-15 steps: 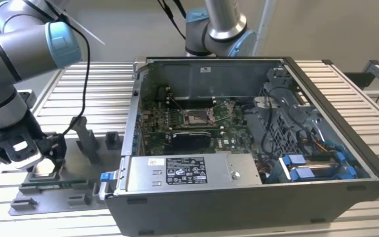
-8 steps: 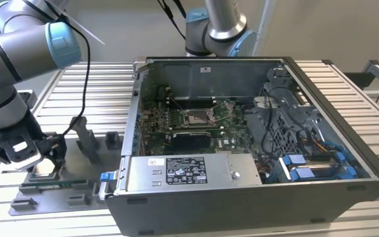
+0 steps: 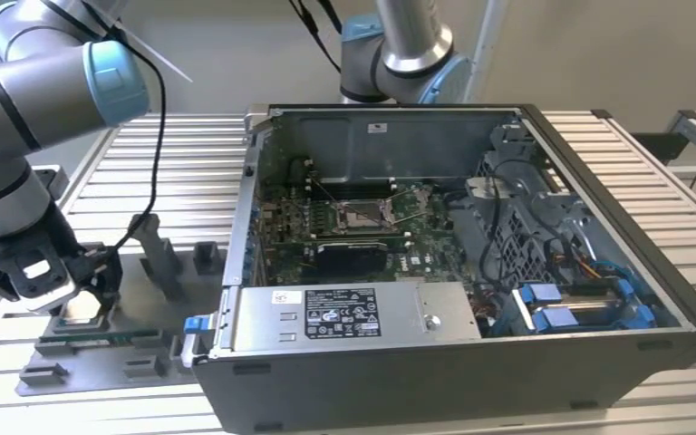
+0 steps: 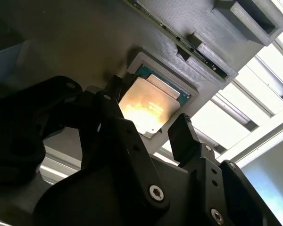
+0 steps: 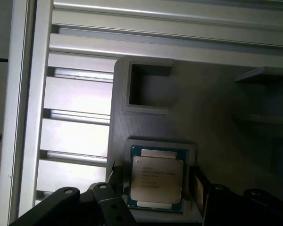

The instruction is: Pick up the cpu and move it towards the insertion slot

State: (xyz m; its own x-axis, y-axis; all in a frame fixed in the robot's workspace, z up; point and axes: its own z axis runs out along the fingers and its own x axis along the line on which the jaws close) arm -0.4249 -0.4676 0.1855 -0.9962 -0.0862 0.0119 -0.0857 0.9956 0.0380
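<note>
Flat square silvery cpu (image 5: 157, 181), green-rimmed

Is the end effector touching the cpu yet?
Apart. In the first wrist view the end effector straddles the cpu, with grey holder showing inside each finger.

**Silver chip, grey tray, black tool**

The tool (image 4: 148, 110) is matt black with dull steel screws. Between its fingers (image 4: 184, 136), the cpu (image 5: 156, 181) has a silvery top with faint dark print, set on a green board. In the second wrist view it glows warm orange. Under the tool, the tray (image 5: 212, 108) is plain grey and finely ridged. Beyond the tool, the counter (image 5: 75, 96) is pale silver, striped with slats.
</note>
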